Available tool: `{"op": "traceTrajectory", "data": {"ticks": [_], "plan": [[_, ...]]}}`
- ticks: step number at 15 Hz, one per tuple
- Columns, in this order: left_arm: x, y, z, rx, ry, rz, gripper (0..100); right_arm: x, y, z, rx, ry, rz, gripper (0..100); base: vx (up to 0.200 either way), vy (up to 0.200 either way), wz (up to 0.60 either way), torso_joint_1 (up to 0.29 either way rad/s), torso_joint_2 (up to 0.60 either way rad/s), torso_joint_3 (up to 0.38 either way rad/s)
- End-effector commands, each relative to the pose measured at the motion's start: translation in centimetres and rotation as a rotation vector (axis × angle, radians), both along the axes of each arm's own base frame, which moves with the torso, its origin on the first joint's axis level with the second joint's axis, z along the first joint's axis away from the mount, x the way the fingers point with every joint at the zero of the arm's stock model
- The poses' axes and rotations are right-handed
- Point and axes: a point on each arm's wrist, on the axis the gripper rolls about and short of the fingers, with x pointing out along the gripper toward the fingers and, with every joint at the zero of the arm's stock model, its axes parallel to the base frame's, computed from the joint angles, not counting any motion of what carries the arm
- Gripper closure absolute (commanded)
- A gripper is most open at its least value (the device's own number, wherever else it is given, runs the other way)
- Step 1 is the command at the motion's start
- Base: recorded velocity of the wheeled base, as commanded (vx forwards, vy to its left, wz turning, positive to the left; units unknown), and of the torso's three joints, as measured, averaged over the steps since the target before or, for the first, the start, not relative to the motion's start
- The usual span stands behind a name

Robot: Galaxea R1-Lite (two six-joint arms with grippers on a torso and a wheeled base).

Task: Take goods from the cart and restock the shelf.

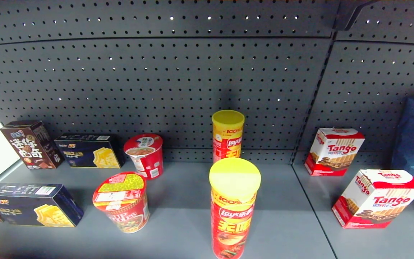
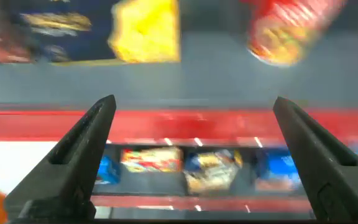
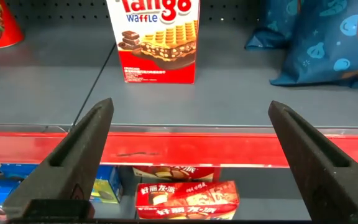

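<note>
Left gripper [image 2: 194, 104] and right gripper [image 3: 190, 107] both gape empty at the shelf [image 1: 286, 216] edge, chip cans [image 1: 234, 208] standing centre-frame on it, so we're between items, I'd say, and next comes a fresh pick from the cart.

Head view high and close, looking down and forward over the shelf [image 1: 178, 216] to its pegboard back [image 1: 156, 79], both wrist views low off the red front edge [image 2: 185, 124], facing inward, left one sharing the navy box [image 1: 31, 205] [image 2: 98, 28] and noodle cup [image 1: 122, 201] [image 2: 291, 31], right one the wafer box [image 1: 376, 198] [image 3: 157, 40].
</note>
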Motion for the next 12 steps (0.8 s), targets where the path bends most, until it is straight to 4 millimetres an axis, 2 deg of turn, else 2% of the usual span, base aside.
{"op": "traceTrajectory", "data": {"ticks": [1,3,5,6,8,12], "plan": [[-2.16,-0.38,-0.23,0.034,-0.11,-0.068,0,0.0,0.0,0.0,0.001,0.0,0.0,0,0.0,0.0,0.0,0.0,0.0,0.0],[-2.1,-0.34,-0.48,0.074,-0.132,-0.066,0,0.0,0.0,0.0,-0.001,0.0,0.0,0,0.0,0.0,0.0,0.0,0.0,0.0],[-1.87,0.0,-0.93,0.086,-0.153,0.082,0,0.0,0.0,0.0,0.001,0.0,0.0,0,0.0,0.0,0.0,0.0,0.0,0.0],[-1.87,0.0,-0.96,0.072,-0.154,0.084,0,0.0,0.0,0.0,0.001,0.0,0.0,0,0.0,0.0,0.0,0.0,0.0,0.0],[-2.45,-0.35,-1.07,0.08,-0.228,-0.12,0,0.0,0.0,0.0,-0.001,0.0,0.0,0,0.0,0.0,0.0,0.0,0.0,0.0],[-2.39,0.02,-1.11,0.047,-0.221,0.049,0,0.0,0.0,0.0,-0.001,0.0,0.0,0,0.0,0.0,0.0,0.0,0.0,0.0]]}}
